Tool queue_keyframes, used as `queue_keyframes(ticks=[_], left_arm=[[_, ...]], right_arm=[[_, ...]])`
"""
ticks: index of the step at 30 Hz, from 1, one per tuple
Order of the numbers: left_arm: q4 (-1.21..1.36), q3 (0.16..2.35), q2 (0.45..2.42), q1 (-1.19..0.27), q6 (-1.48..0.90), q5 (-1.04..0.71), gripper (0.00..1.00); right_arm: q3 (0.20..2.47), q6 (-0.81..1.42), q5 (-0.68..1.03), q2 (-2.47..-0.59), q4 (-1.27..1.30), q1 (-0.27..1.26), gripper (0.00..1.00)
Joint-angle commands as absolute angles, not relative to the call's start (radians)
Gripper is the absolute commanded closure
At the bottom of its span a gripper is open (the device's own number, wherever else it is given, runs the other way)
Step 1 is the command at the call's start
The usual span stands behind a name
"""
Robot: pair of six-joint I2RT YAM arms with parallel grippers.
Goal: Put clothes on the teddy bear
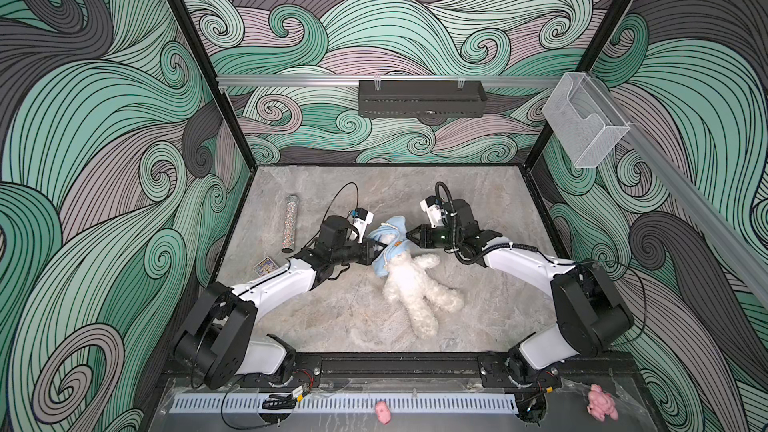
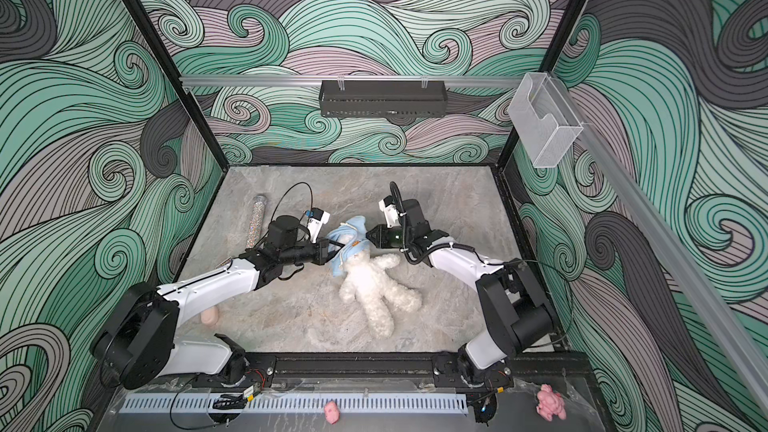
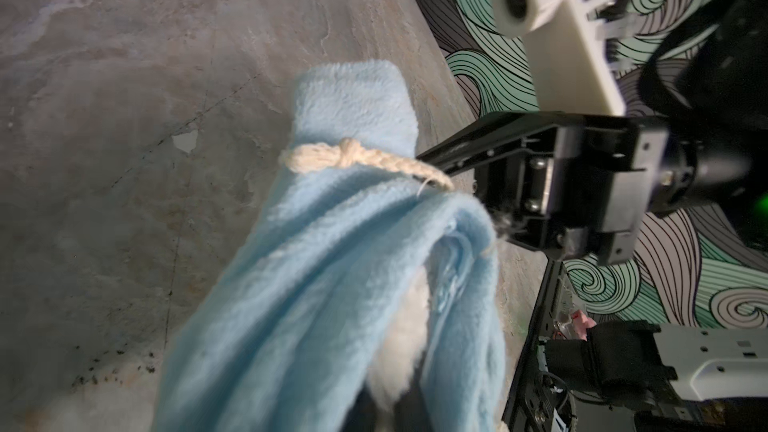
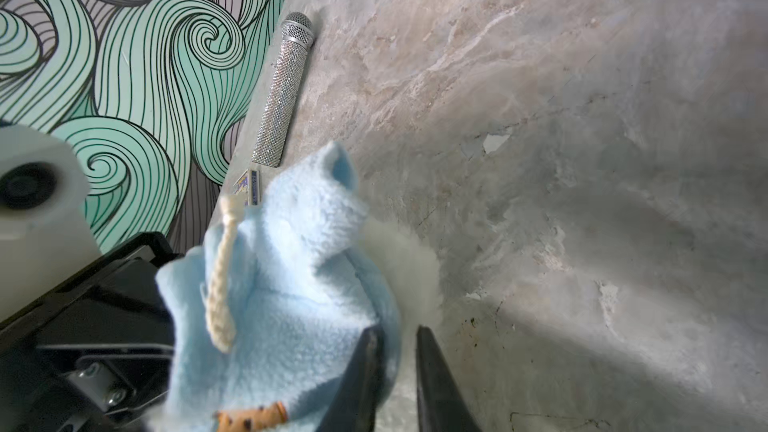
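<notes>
The blue hoodie [image 3: 316, 284] bunches over the head of the teddy bear [image 1: 415, 284], which lies on the table [image 1: 478, 209] between both arms. The left gripper [image 1: 380, 249] pinches the hoodie's edge, likely to stretch it; the right gripper [image 4: 397, 332] stands slightly parted at the hoodie.

We find no text we can read. The small box [image 1: 264, 264] at the counter's [image 1: 415, 193] left edge bears blue and yellow print, too small to make out. The orange patch [image 4: 253, 412] on the garment [image 4: 291, 284] shows only dark specks.
</notes>
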State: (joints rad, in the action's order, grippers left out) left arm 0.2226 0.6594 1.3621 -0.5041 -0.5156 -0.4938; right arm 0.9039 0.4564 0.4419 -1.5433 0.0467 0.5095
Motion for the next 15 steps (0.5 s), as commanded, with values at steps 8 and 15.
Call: queue_keyframes(ticks=[8, 15], left_arm=[[0.346, 0.583, 1.336, -0.497, -0.945, -0.325, 1.0], [0.379, 0.527, 1.358, -0.506, -0.983, -0.395, 1.0]], right_arm=[[0.865, 0.241, 0.183, -1.409, -0.064, 0.674, 0.52], [0.784, 0.345, 0.189, -1.499, 0.099, 0.73, 0.54]])
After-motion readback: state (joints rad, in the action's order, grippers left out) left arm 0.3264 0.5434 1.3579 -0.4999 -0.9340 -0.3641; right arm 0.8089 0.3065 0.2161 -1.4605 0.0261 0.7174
